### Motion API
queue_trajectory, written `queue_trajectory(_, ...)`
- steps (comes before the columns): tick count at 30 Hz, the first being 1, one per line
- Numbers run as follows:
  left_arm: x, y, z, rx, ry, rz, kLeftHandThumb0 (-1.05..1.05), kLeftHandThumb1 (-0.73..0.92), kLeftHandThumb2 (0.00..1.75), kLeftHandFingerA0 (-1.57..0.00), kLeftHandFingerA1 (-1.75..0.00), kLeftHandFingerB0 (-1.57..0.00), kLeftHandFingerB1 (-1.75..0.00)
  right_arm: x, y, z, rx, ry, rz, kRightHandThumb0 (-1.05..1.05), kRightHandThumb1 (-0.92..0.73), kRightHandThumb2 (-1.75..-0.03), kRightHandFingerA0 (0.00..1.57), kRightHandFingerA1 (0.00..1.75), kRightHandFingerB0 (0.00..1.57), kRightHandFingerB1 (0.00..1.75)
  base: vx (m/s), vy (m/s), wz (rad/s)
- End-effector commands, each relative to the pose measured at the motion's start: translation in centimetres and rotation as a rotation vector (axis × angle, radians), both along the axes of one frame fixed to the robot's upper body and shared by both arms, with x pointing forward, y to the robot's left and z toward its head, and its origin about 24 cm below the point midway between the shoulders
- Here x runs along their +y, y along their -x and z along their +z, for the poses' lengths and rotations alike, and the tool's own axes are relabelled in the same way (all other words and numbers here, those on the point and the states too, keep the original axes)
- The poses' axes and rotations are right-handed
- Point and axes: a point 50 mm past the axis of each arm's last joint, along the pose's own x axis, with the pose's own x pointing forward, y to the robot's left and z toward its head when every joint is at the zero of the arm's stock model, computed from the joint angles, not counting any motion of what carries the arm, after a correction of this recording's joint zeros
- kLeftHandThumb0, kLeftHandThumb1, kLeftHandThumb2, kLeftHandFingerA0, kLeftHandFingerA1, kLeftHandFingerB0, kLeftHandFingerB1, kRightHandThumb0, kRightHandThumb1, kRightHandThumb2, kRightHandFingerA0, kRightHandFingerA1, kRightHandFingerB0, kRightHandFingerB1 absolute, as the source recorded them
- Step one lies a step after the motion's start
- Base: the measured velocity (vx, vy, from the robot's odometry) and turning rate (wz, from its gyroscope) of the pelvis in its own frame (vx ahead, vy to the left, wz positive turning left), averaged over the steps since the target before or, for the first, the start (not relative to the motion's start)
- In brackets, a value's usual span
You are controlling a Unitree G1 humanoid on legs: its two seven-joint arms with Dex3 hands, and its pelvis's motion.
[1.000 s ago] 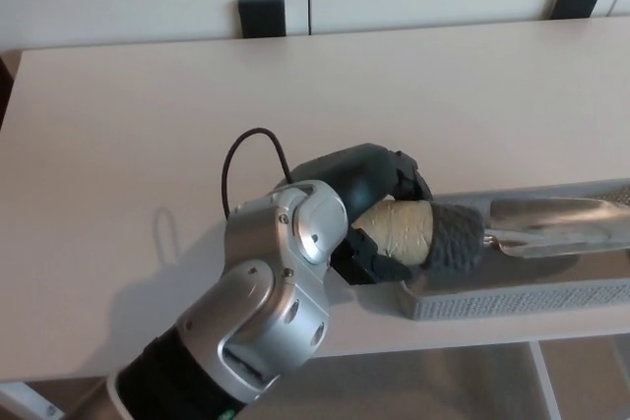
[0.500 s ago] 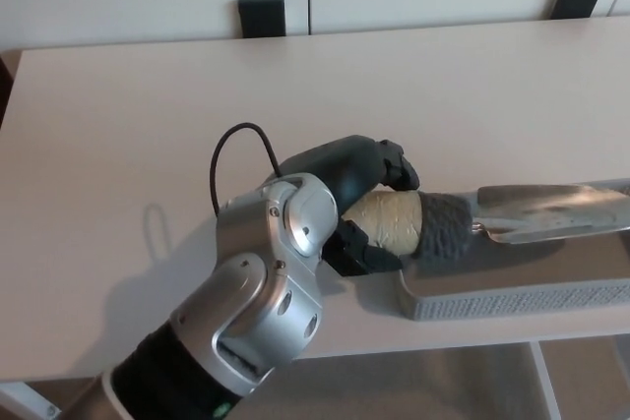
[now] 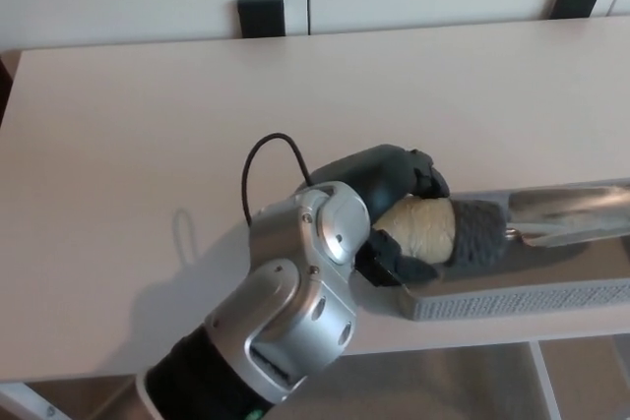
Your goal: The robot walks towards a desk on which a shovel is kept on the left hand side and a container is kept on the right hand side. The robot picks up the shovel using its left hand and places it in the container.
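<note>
The shovel (image 3: 492, 226) has a cream handle, a dark grey collar and a shiny metal blade that points right. My left hand (image 3: 394, 204) is shut on its cream handle, with dark fingers curled over the top. The shovel is held over the left end of the container (image 3: 512, 300), a low grey tray with a ribbed front wall at the table's right front. The blade lies above the tray's inside; whether it touches the floor of the tray I cannot tell. My right hand does not show.
The pale table (image 3: 148, 145) stretches wide to the left and back. Two black handles on white cabinet fronts are behind its far edge. A thin black cable (image 3: 258, 159) loops up from my left wrist.
My left hand has carried the shovel to the right, so more of the blade runs out of the picture's right edge. Half a second ago it had drawn back to the left.
</note>
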Motion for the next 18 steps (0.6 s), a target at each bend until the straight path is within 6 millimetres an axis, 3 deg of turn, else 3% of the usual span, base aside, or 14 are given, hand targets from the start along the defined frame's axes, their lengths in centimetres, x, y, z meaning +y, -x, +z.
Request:
queue_trajectory(1, -1.3, 0.7, 0.7, -0.027, -0.007, -0.066, -0.86, 0.54, 0.87, -0.14, -0.46, -0.06, -0.23, -0.5, 0.0, 0.2, 0.003, 0.004, 0.012, -0.45, -0.68, -0.60, 0.64, 0.54, 0.46, 0.40, 0.00, 0.000, 0.00)
queue_trajectory(2, -1.5, 0.8, 0.8, -0.031, -0.013, -0.080, -0.86, 0.67, 0.62, -0.16, -0.35, -0.04, -0.22, -0.5, -0.1, 0.1, 0.003, 0.005, 0.011, -0.46, -0.68, -0.60, 0.64, 0.54, 0.46, 0.41, 0.00, 0.000, 0.00)
queue_trajectory(3, -1.7, 1.0, 0.9, -0.032, -0.017, -0.089, -0.90, 0.58, 0.96, -0.06, -0.40, -0.11, -0.14, -0.5, -0.1, 0.1, 0.004, 0.009, 0.018, -0.46, -0.68, -0.60, 0.66, 0.55, 0.46, 0.41, 0.00, 0.000, 0.00)
queue_trajectory(6, -1.9, 1.4, 1.2, -0.038, -0.020, -0.102, -0.89, 0.59, 0.98, -0.03, -0.32, -0.10, -0.14, -0.6, 0.0, 0.2, 0.003, 0.015, 0.030, -0.46, -0.68, -0.60, 0.68, 0.56, 0.46, 0.41, 0.00, 0.000, 0.00)
queue_trajectory(9, -1.9, 1.7, 1.2, -0.042, -0.007, -0.103, -0.92, 0.62, 1.00, -0.07, -0.42, -0.12, -0.15, -0.4, 0.0, 0.3, 0.012, 0.012, 0.035, -0.45, -0.69, -0.60, 0.67, 0.56, 0.46, 0.41, 0.00, 0.000, 0.00)
queue_trajectory(10, -1.9, 1.8, 1.2, -0.045, -0.002, -0.108, -0.90, 0.75, 0.63, -0.11, -0.32, -0.04, -0.23, -0.5, 0.0, 0.3, 0.013, 0.014, 0.041, -0.45, -0.69, -0.60, 0.67, 0.56, 0.46, 0.41, 0.00, 0.000, 0.00)
queue_trajectory(11, -1.9, 1.8, 1.2, -0.045, -0.001, -0.108, -0.90, 0.75, 0.63, -0.11, -0.32, -0.04, -0.23, -0.5, 0.0, 0.3, 0.013, 0.014, 0.042, -0.45, -0.69, -0.60, 0.67, 0.56, 0.46, 0.41, 0.00, 0.000, 0.00)
queue_trajectory(12, -1.9, 1.9, 1.3, -0.056, 0.000, -0.113, -0.88, 0.60, 1.00, -0.02, -0.35, -0.09, -0.16, -0.5, 0.0, 0.2, 0.015, 0.018, 0.043, -0.46, -0.68, -0.60, 0.68, 0.55, 0.47, 0.41, 0.00, 0.000, 0.00)
queue_trajectory(14, -1.7, 1.9, 1.5, -0.072, 0.000, -0.117, -0.87, 0.60, 1.00, -0.03, -0.38, -0.07, -0.16, -0.4, -0.1, 0.2, 0.016, 0.019, 0.048, -0.46, -0.68, -0.60, 0.68, 0.56, 0.47, 0.41, 0.00, 0.000, 0.00)
queue_trajectory(15, -1.5, 1.9, 1.8, -0.085, 0.005, -0.120, -0.96, 0.66, 1.02, -0.05, -0.29, -0.12, -0.11, -0.4, -0.1, 0.2, 0.016, 0.020, 0.047, -0.46, -0.68, -0.60, 0.68, 0.55, 0.48, 0.41, 0.00, 0.000, 0.00)
queue_trajectory(18, -1.0, 2.0, 3.0, -0.104, 0.049, -0.114, -0.95, 0.64, 1.01, -0.05, -0.17, -0.11, -0.11, -0.5, 0.0, 0.3, 0.019, 0.024, 0.051, -0.47, -0.68, -0.60, 0.68, 0.55, 0.48, 0.41, 0.00, 0.000, 0.00)
